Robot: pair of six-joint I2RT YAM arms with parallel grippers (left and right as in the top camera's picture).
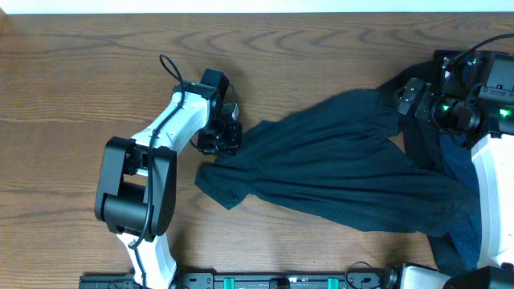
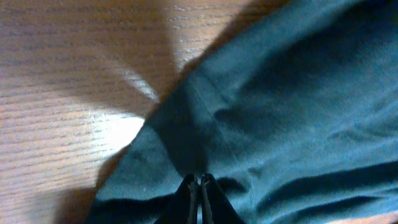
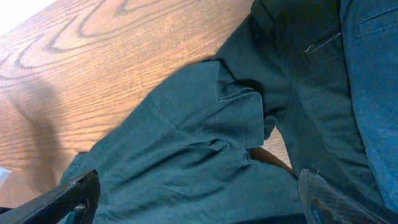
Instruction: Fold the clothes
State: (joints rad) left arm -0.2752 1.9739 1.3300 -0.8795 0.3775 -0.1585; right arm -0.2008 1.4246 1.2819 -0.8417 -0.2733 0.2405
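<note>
A dark navy garment (image 1: 337, 168) lies spread and wrinkled across the table from the middle to the right. My left gripper (image 1: 221, 143) is at its left corner. In the left wrist view the fingers (image 2: 199, 186) are pressed together on the cloth (image 2: 280, 112). My right gripper (image 1: 411, 98) hovers over the garment's upper right end. In the right wrist view its fingers (image 3: 202, 205) are wide apart with the cloth (image 3: 186, 143) below them. More dark and blue clothes (image 1: 458, 172) lie piled at the right. No white label shows.
Bare wooden table (image 1: 80, 80) fills the left and back. The right arm's white body (image 1: 494, 201) covers part of the pile. A bluer cloth (image 3: 373, 93) and a darker one with a seam (image 3: 298, 37) lie beside the spread garment.
</note>
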